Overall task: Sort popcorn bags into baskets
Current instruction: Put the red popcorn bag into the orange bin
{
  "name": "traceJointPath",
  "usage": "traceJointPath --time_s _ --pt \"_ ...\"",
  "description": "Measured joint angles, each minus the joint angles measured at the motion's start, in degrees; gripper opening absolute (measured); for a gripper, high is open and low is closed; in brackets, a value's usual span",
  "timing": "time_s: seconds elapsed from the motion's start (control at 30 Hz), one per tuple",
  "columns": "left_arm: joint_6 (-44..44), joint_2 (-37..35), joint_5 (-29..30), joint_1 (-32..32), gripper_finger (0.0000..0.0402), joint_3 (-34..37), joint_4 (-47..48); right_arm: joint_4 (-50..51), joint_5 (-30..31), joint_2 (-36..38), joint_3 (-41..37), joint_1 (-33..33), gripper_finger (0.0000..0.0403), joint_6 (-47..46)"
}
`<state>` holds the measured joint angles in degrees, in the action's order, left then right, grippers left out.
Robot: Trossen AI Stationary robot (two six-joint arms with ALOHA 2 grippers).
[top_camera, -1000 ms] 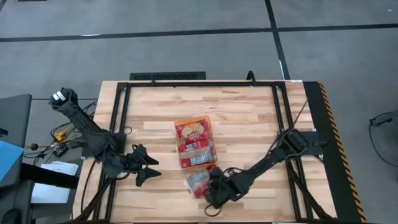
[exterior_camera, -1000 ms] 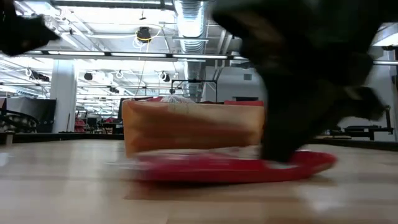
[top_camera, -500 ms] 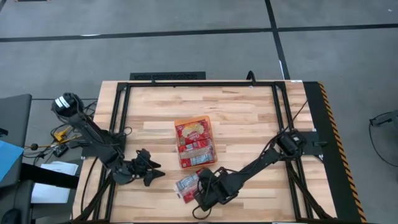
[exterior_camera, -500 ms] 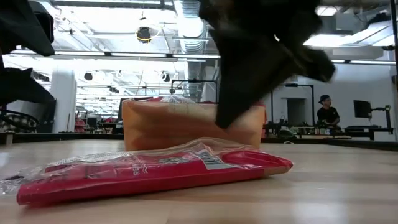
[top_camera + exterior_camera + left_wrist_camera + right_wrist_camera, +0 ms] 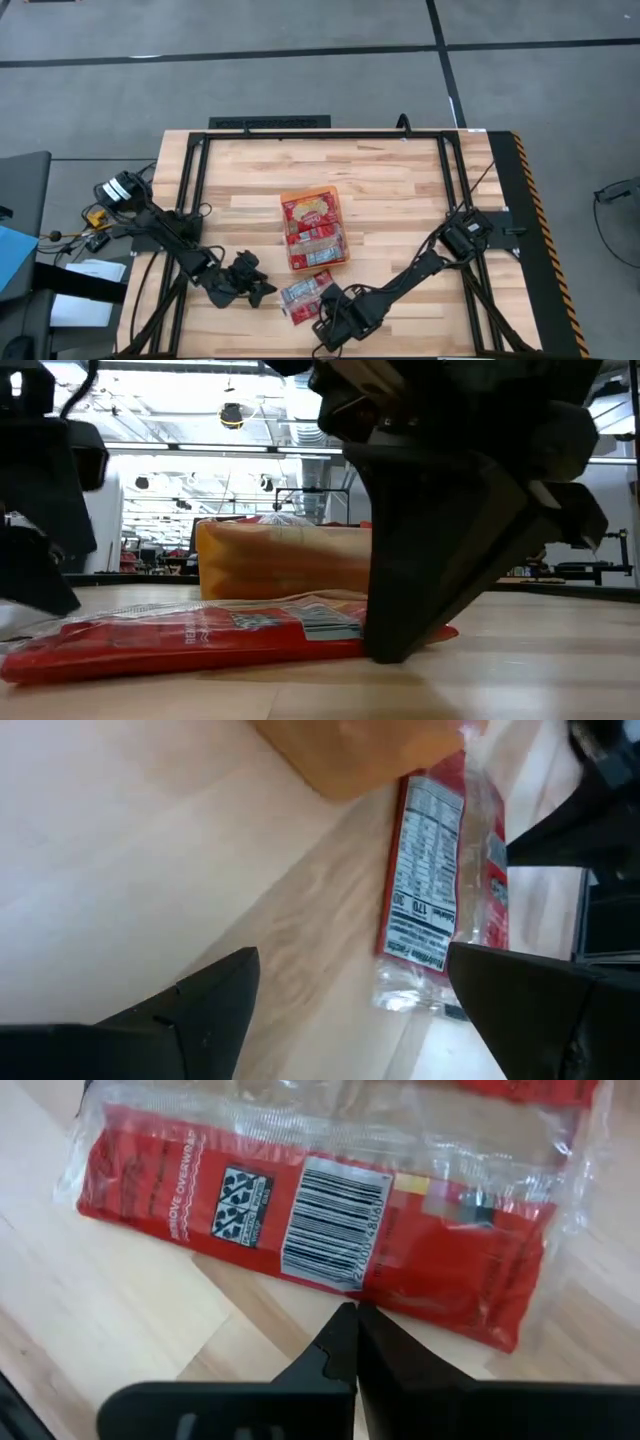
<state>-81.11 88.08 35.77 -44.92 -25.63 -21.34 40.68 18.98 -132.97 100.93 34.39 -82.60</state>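
A flat red plastic popcorn packet was marked with a white barcode panel, white lettering and a clear crimped edge. A low orange plastic basket was filled with red packets printed yellow and grey-blue. The pale striped wooden table was framed in black.

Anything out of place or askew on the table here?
One popcorn bag lies loose and skewed on the table, outside the orange basket, between the open left gripper and shut right gripper. Nothing looks spilled or torn.
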Motion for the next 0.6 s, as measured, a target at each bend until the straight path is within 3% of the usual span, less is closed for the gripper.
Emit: traceJointPath --time_s 0.2,0.6 --pt "1.9 4.9 -7.0 2.8 0.0310 -2.4 -2.6 -1.7 -0.8 -0.5 0.0 -0.9 0.0013 2.3" --pt "6.5 5.7 -13.6 7.3 0.0310 -2.4 -6.5 -5.8 -2.0 -0.5 -0.1 -2.8 0.0020 9.0"
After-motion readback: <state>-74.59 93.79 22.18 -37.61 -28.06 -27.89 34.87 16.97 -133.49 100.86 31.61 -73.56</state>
